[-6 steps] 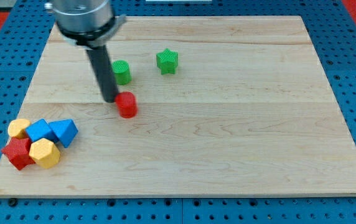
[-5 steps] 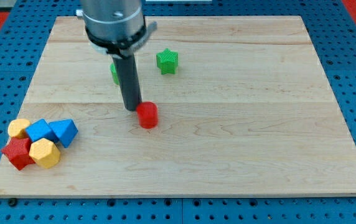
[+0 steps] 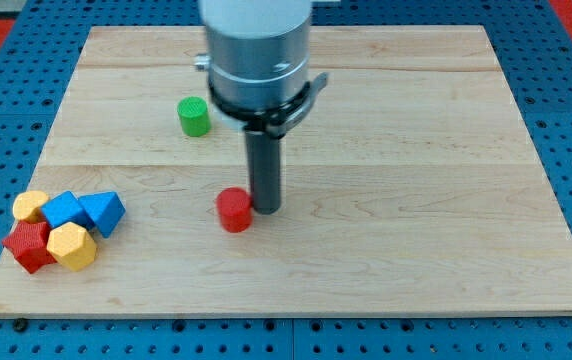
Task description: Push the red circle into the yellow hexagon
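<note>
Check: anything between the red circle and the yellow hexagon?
Nothing visible. My tip sits at the right of the red circle; bare board runs left to the yellow hexagon, beside the blue triangle.

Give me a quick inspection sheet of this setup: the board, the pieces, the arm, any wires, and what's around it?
Surface: pale wooden board, lying flat.
Job's things: red circle near the board's middle; yellow hexagon in a cluster at the view's lower left, well apart from it.
Clutter: green cylinder toward the view's top; in the cluster, a red block, two blue blocks and a second yellow block, packed together.
Grippers: none; my tip sits right beside the red circle, on its right in the view.
Cables: nothing seen.
Surroundings: blue perforated base around the board; red patches at the view's top corners.
</note>
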Available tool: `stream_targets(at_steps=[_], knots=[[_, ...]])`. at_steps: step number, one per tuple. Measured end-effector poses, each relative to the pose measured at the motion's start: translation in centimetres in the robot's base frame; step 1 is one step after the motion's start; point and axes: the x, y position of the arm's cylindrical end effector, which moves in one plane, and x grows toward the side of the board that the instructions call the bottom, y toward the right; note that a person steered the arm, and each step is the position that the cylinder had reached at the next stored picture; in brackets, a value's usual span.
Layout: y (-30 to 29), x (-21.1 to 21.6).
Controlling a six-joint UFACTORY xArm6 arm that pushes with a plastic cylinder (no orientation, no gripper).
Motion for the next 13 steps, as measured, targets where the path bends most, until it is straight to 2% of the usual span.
stream_targets(at_steps=[1,2,3,5,7,10,13], knots=[[-0.8,0.7],[1.9,-1.1],[-0.5,-1.9],[-5.8,1.3],[0.5,2.2],[-9.3,3.5],[-12.1,3.5]])
